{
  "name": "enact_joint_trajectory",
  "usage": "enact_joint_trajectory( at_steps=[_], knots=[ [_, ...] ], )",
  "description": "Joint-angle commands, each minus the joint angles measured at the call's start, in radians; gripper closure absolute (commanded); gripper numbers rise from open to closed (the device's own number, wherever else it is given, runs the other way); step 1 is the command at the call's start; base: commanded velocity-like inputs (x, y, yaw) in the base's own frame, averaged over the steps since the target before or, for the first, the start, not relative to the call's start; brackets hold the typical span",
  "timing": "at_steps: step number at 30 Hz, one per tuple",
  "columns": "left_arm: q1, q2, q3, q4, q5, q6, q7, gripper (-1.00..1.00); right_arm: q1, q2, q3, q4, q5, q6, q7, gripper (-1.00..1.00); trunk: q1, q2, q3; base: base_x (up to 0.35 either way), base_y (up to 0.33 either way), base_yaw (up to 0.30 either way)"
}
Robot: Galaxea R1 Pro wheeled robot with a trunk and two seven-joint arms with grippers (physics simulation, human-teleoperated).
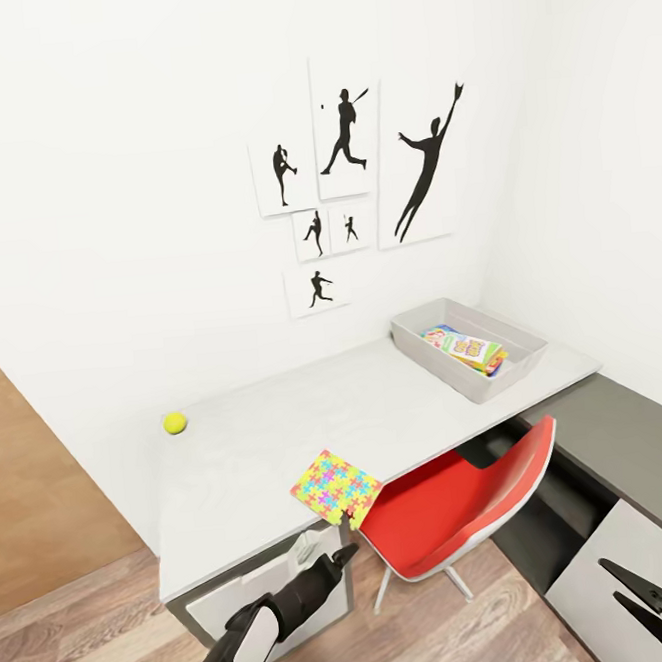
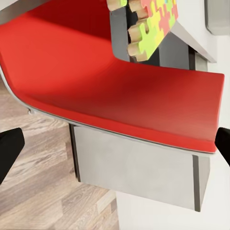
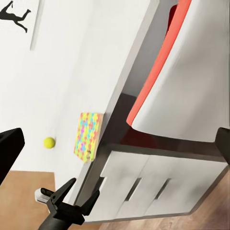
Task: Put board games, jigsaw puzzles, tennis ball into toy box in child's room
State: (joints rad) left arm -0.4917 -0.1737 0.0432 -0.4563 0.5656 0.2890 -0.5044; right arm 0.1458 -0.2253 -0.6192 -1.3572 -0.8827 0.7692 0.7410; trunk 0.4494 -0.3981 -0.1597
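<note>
Pale grey-white, the table (image 1: 280,436) is seen from the head view running from 8 o'clock toward 3 o'clock against the white wall. At its far end, near 3 o'clock, the toy box (image 1: 470,347) is set on the tabletop, and colourful board games (image 1: 465,347) are lying inside it. The tennis ball (image 1: 174,422) rests on the table near its left back edge, at about 9 o'clock, well apart from the box. 1 jigsaw puzzle (image 1: 335,487) lies at the front edge, partly overhanging it, just beside the red chair (image 1: 457,506). Black silhouette sports pictures (image 1: 353,183) are hung on the wall at 12 o'clock.

The left gripper (image 1: 342,553) is held below the table's front edge, just under the puzzle; in the right wrist view its 2 fingers are seen spread apart with nothing between them (image 3: 79,189). The right gripper (image 1: 630,591) is found at 5 o'clock, low and well apart from the table, its fingers parted and holding nothing.

In the left wrist view the chair seat (image 2: 120,91) and the puzzle's edge (image 2: 148,24) are visible.
</note>
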Motion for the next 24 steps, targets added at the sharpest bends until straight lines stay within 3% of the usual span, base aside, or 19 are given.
enact_joint_trajectory(
  at_steps=[1,12,24],
  knots=[
    [-0.001,-0.001,0.004,0.000,0.007,0.010,-0.003,-1.00,0.000,0.000,-0.001,0.000,-0.004,0.006,0.000,-1.00,0.001,-0.002,-0.002,0.001,-0.115,0.000],
    [-0.001,-0.001,0.004,0.000,0.007,0.007,-0.003,-1.00,0.000,0.000,0.000,0.001,-0.004,0.006,0.000,-1.00,0.001,-0.002,-0.002,0.142,-0.127,0.000],
    [-0.001,-0.001,0.005,0.001,0.007,0.007,-0.003,-1.00,-0.001,0.000,0.006,0.001,-0.004,0.004,0.000,-1.00,0.001,-0.002,-0.002,0.063,-0.017,0.000]
  ],
)
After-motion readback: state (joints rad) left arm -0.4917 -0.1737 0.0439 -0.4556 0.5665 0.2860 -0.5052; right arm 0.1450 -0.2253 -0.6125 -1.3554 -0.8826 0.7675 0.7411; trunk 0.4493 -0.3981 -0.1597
